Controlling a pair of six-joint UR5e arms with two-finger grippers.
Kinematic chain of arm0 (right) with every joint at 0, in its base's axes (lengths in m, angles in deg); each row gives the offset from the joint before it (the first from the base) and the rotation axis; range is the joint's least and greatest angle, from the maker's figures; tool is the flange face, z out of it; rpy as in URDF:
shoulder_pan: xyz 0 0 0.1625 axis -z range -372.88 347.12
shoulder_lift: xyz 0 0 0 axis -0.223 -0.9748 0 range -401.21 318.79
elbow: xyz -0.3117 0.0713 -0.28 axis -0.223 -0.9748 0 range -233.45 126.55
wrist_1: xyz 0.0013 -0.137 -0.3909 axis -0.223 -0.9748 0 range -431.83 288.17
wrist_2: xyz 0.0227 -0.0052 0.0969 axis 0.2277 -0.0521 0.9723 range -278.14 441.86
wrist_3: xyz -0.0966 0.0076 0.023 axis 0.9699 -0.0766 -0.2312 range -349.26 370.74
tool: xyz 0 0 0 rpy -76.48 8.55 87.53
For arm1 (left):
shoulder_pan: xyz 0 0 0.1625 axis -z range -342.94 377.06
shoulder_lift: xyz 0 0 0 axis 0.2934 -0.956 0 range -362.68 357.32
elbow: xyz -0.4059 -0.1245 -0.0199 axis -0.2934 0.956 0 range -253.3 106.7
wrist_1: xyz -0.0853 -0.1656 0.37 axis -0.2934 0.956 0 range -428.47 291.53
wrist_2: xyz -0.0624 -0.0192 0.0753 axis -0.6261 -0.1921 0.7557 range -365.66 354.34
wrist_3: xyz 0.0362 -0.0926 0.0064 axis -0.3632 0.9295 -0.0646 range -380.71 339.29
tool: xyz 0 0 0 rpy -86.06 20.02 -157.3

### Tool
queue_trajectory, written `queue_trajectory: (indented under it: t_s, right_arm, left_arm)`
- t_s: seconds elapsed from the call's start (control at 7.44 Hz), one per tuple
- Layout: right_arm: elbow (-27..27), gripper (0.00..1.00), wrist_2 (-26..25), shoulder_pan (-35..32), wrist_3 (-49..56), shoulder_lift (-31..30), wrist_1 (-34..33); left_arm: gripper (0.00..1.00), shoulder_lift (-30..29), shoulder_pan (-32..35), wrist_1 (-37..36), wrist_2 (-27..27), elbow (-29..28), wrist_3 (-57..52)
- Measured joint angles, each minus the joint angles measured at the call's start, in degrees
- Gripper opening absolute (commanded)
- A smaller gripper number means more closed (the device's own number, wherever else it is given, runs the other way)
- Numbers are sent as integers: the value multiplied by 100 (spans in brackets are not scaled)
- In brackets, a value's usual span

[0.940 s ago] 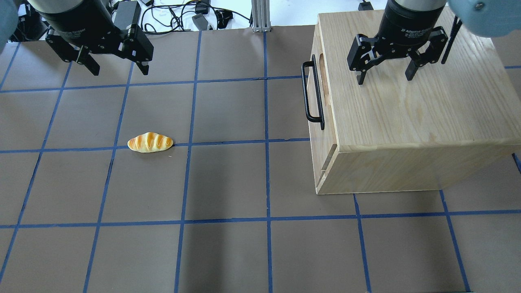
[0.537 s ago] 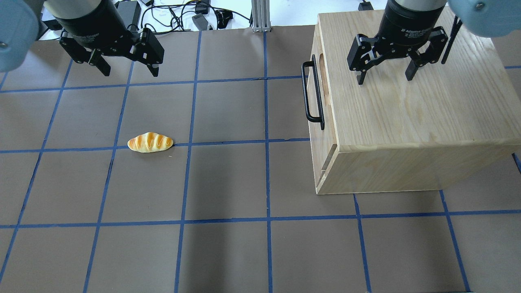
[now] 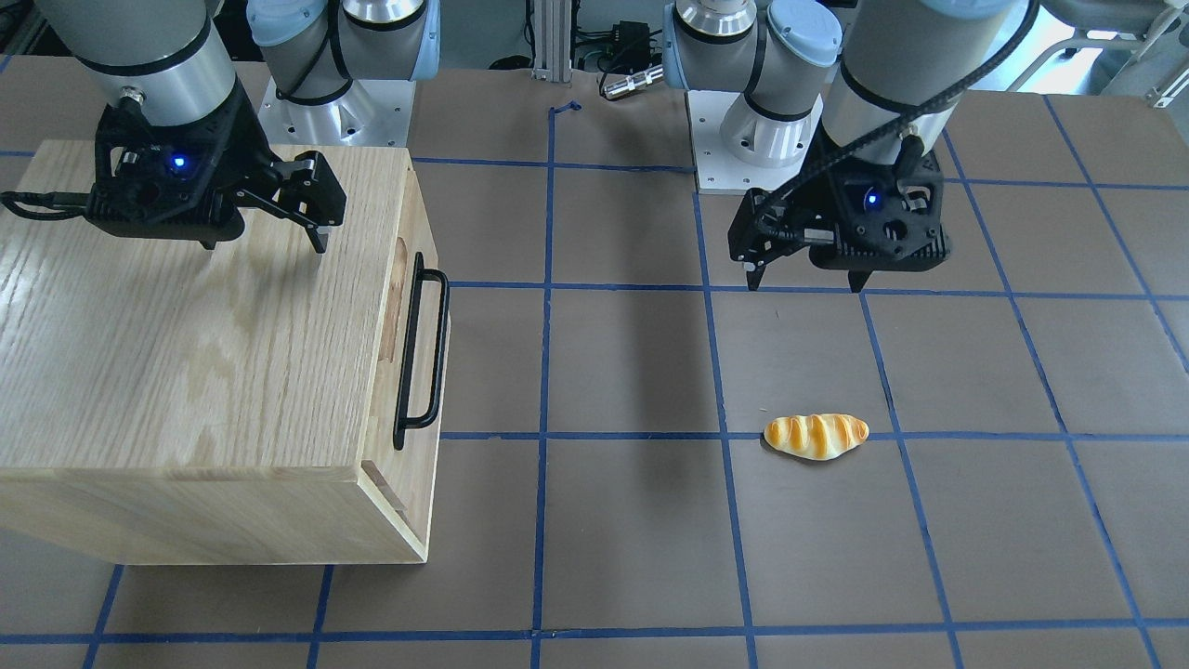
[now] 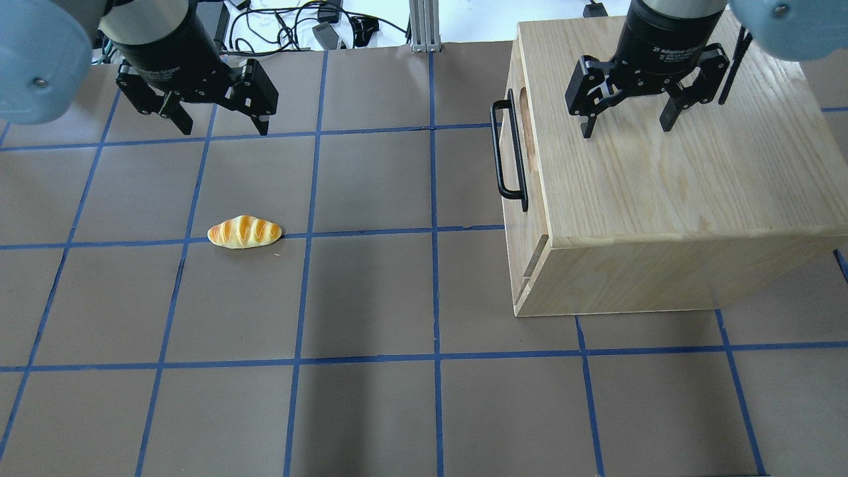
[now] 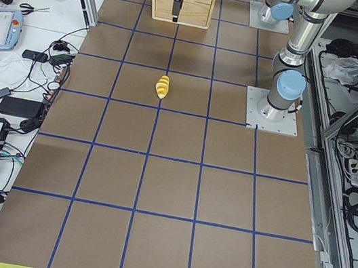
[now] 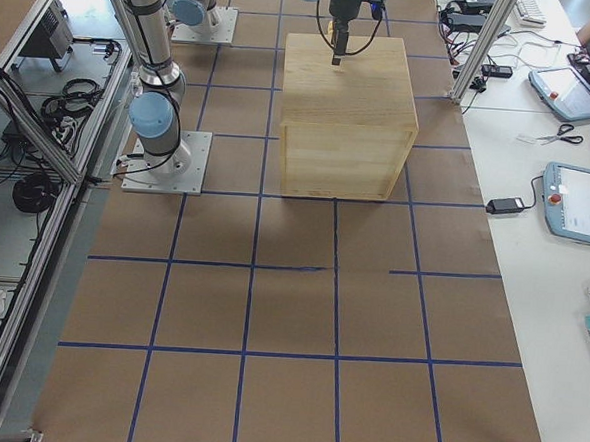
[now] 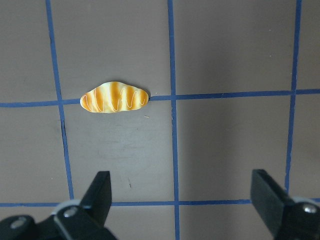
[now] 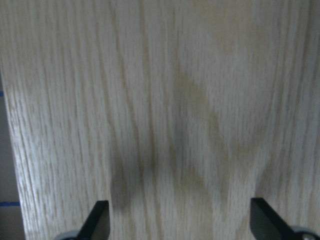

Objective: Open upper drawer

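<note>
Our left claw [image 4: 222, 122] hangs over the table [image 4: 371, 298], spread wide and holding nothing. The bread [image 4: 244, 232] lies ahead of it, a little to its left in the wrist view, and well apart from it. The handle [image 4: 505, 149] stands far off to this claw's right, with its bar side-on to it.

The drawer [image 4: 534, 185] looks shut, its front flush with the cabinet [image 4: 662, 199]. It sits just left of our right claw [image 4: 626, 127] and below it, past the cabinet's top edge. That claw hovers over the cabinet top, also wide and empty.

We see 3 risks from here:
1. If the right claw drops straight down, it strikes the top. The handle is off to its side, so it has to clear the edge 1st.
2. If either claw closes askew on the bar, the fingers may slip off or jam against the front panel.
3. Nothing braces the cabinet. We judge that a hard pull could drag the whole box across the table instead of sliding the drawer out.
</note>
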Motion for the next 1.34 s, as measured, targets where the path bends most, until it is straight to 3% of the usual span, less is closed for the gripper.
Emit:
queue_trajectory:
  t_s: [0.4, 0.81, 0.94, 1.34]
  right_arm:
    - [-1, 100, 0, -4, -2, 0, 0]
    - [-3, 100, 0, -4, -3, 0, 0]
    - [-4, 100, 0, -4, -1, 0, 0]
    - [-1, 100, 0, -2, 2, 0, 0]
  left_arm:
    - [100, -673, 240, -925, -909, -5, 898]
    - [100, -1080, 822, -1955, -2647, -3, 2178]
    - [100, -1150, 1037, -2030, -2913, 19, 2295]
    - [100, -1346, 1405, -2135, -3031, 87, 2455]
